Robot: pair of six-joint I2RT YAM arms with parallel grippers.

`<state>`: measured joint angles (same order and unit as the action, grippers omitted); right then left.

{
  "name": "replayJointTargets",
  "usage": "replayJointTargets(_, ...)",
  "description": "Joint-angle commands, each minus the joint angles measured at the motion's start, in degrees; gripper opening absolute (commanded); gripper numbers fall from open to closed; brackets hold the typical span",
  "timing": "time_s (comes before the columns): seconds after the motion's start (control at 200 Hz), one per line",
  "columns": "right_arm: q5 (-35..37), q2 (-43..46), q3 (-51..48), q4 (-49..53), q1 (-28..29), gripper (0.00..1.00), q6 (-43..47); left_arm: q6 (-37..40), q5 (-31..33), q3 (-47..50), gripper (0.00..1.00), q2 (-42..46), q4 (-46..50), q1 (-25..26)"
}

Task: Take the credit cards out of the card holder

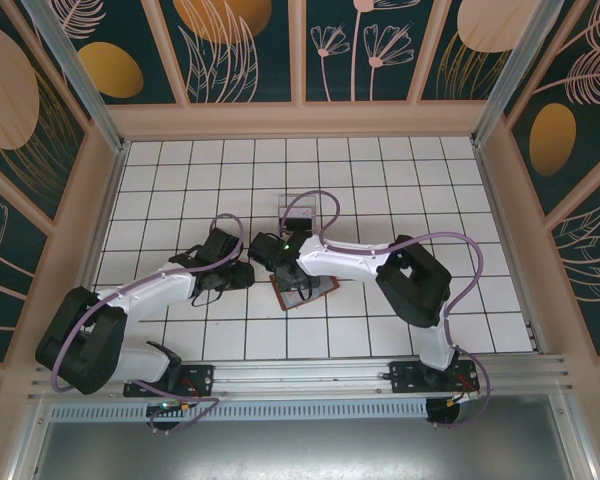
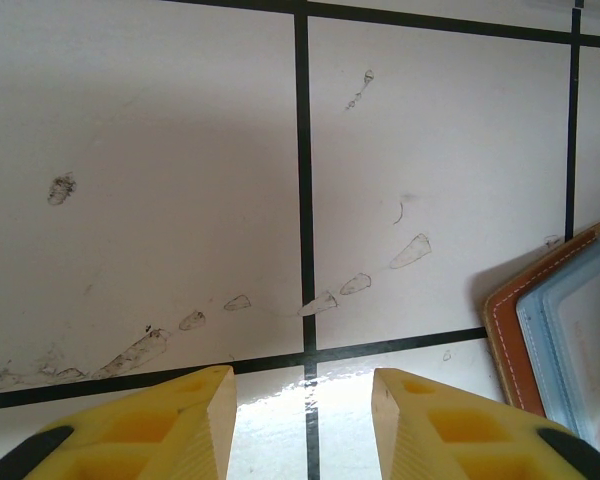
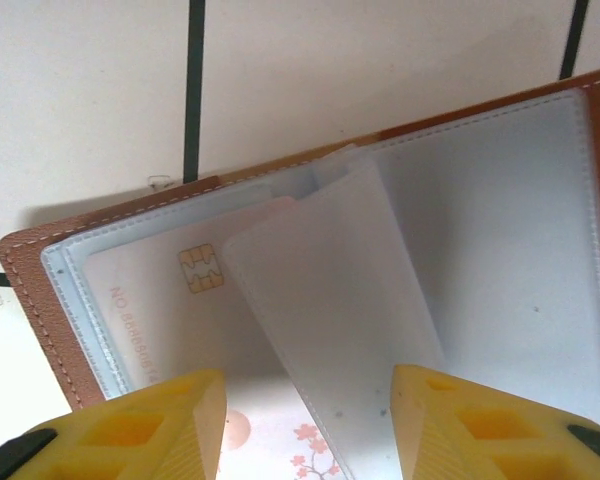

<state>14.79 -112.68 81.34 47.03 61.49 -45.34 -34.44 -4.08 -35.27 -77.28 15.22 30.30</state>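
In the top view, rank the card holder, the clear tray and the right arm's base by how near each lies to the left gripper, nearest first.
Measured from the left gripper:
1. card holder: just to its right, on the tiles.
2. clear tray: farther back on the table, to the right.
3. right arm's base: far off at the near edge, on the right.

I have bare tiled table [image 2: 160,150] open ahead of my left gripper [image 2: 302,385]. Just to its right the open card holder [image 2: 502,330] blocks the surface, with my right gripper [image 3: 308,385] poised close over it. A back wall [image 1: 300,120] closes the far side.
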Motion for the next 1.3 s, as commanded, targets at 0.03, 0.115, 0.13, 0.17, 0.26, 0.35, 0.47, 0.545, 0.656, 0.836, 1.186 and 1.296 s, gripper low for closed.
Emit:
replayJointTargets(0.03,4.8,0.04,1.83,4.33,0.39,0.5,-0.59,1.12,-0.92,-1.52,0.41,-0.62,0.64,-0.16)
replayJointTargets(0.115,5.82,0.33,1.89,5.02,0.25,0.51,-0.69,1.12,-1.13,-1.63,0.41,-0.66,0.64,-0.17)
replayJointTargets(0.13,5.98,0.36,1.85,5.15,0.21,0.51,-0.64,1.08,-1.16,-1.58,0.41,-0.7,0.6,-0.17)
replayJointTargets(0.17,6.29,0.67,1.67,5.18,0.04,0.51,-0.55,1.04,-1.51,-1.56,0.41,-0.78,0.36,-0.1)
replayJointTargets(0.26,6.4,1.43,0.84,4.9,-0.43,0.51,-0.09,0.9,-2.54,-1.68,0.41,-1.51,0.03,-0.15)
replayJointTargets(0.35,6.32,2.28,-0.44,4.44,-1.22,0.51,0.26,0.86,-2.71,-1.74,0.4,-1.55,-0.02,-0.08)
replayJointTargets(0.47,6.2,4.05,-2.36,3.5,-2.5,0.51,0.68,0.56,-2.6,-1.64,0.4,-1.26,-0.02,-0.14)
replayJointTargets(0.545,5.48,5.51,-3.92,2.3,-3.49,0.51,1.06,0.34,-2.88,-1.58,0.4,-1.26,-0.15,-0.11)
replayJointTargets(0.656,3.65,7.34,-6.86,-0.4,-4.96,0.51,1.57,-0.2,-3.8,-1.47,0.4,-1.27,-0.84,-0.07)
replayJointTargets(0.836,1.11,9.39,-10.7,-3.9,-7.07,0.51,2.27,-0.99,-5.52,-1.38,0.41,-1.48,-1.75,-0.02)
replayJointTargets(1.186,-2.4,11.31,-15.53,-7.52,-8.46,0.51,1.83,-1.61,-6.47,-2.25,0.41,-2.05,-2.21,1.56)
replayJointTargets(1.296,-4.58,12.83,-17.7,-9.63,-8.91,0.51,1.22,-1.73,-6.86,-3.28,0.41,-3.1,-2.38,3.27)
